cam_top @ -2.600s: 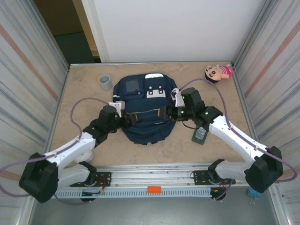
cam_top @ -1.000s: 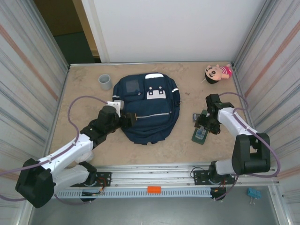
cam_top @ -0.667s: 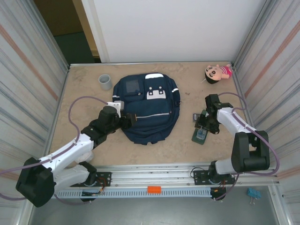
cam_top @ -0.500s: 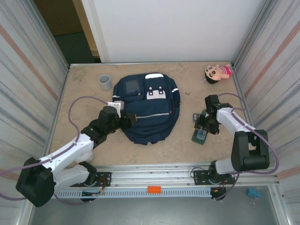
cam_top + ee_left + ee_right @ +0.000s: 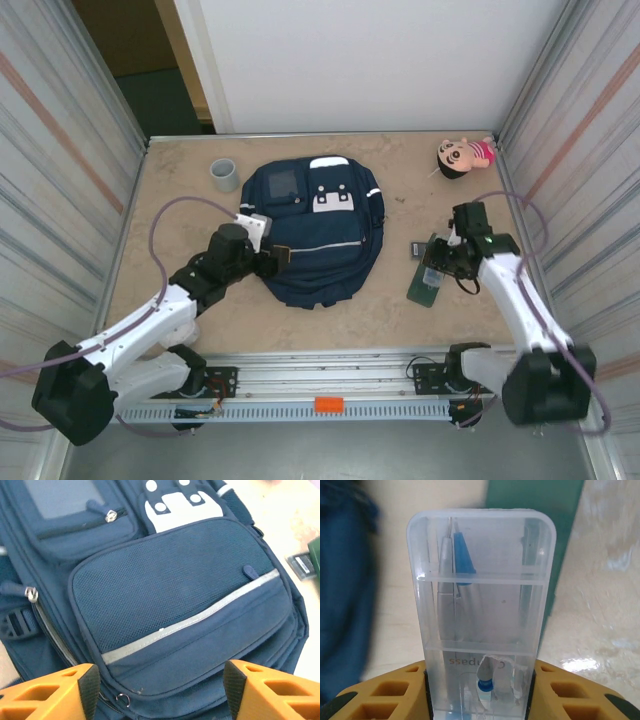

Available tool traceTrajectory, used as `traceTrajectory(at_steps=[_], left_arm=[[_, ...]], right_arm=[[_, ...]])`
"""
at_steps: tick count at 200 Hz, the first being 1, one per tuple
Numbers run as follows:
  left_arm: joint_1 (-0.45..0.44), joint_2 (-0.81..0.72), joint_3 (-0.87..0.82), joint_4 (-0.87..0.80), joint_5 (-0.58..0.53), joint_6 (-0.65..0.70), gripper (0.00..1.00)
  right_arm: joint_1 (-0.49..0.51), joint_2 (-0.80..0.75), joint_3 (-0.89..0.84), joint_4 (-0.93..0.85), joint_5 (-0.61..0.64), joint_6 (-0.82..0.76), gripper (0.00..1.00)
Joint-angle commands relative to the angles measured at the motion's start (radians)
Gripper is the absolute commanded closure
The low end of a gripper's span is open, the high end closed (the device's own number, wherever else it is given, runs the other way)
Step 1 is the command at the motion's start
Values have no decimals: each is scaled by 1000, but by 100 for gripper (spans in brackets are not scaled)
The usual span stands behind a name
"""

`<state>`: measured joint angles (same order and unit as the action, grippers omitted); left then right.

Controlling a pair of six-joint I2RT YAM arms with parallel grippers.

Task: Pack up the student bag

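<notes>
Right end effector [image 5: 478, 682] clamped on clear plastic case [image 5: 480, 605], word "compass" printed on it, upside down in the wrist view; blue-tipped tools inside. Dark green flat item [image 5: 536, 500] just beyond the case. Left end effector [image 5: 157, 692] fingers apart, over the mesh front pocket of the student bag [image 5: 320, 240]. Bag lies flat mid-worktop [image 5: 180, 190], white patches up, no readable writing.

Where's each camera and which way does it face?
Top external: above and behind the bases, looking down on the student bag, both arms in shot.
Left wrist: over the bag's front pocket, open left hand at the bottom edge.
Right wrist: looking down past the right hand, gripping a clear case.
Shared: both wrist views catch the bag and green book.
</notes>
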<state>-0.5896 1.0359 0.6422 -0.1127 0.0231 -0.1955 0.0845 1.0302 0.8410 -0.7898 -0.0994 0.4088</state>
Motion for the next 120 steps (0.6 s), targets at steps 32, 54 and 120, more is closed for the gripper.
traceTrajectory(at_steps=[32,54,120], left_arm=[[-30,202,170,-151,207,636,28],[-75,318,224,-153,137,721,22],[-145,587,329,9,-38,781,17]], right_arm=[[0,-415,-245,427,-360,147,64],[4,-462,-297,479,-365,194,65],[29,-393,-289,445,-388,167,69]])
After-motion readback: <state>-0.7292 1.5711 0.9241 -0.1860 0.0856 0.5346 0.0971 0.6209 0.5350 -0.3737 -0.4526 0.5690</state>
